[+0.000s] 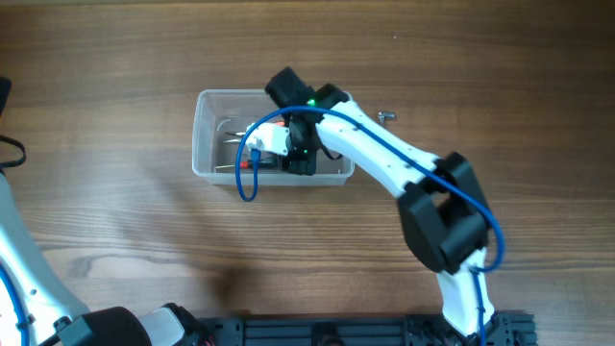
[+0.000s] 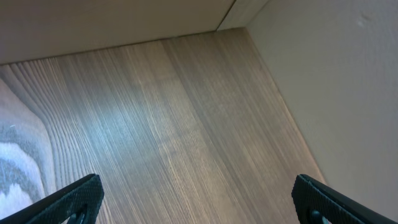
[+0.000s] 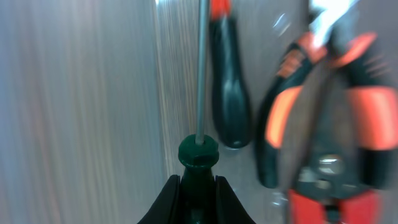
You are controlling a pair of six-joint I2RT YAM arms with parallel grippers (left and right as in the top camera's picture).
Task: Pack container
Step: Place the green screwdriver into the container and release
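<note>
The clear plastic container (image 1: 207, 135) sits at the table's middle, with tools inside. My right gripper (image 1: 298, 159) reaches down into its right half. In the right wrist view my right gripper (image 3: 198, 196) is shut on the dark green handle of a screwdriver (image 3: 199, 152), whose metal shaft points away. Beside it lie a black-handled tool (image 3: 227, 93) and red-and-black pliers (image 3: 329, 124). My left gripper (image 2: 196, 202) is open and empty over bare wood; it is out of the overhead view.
A small metal bolt (image 1: 385, 116) lies on the table just right of the container. The left arm's white link (image 1: 24, 269) runs along the left edge. A pale wall (image 2: 336, 74) borders the table in the left wrist view.
</note>
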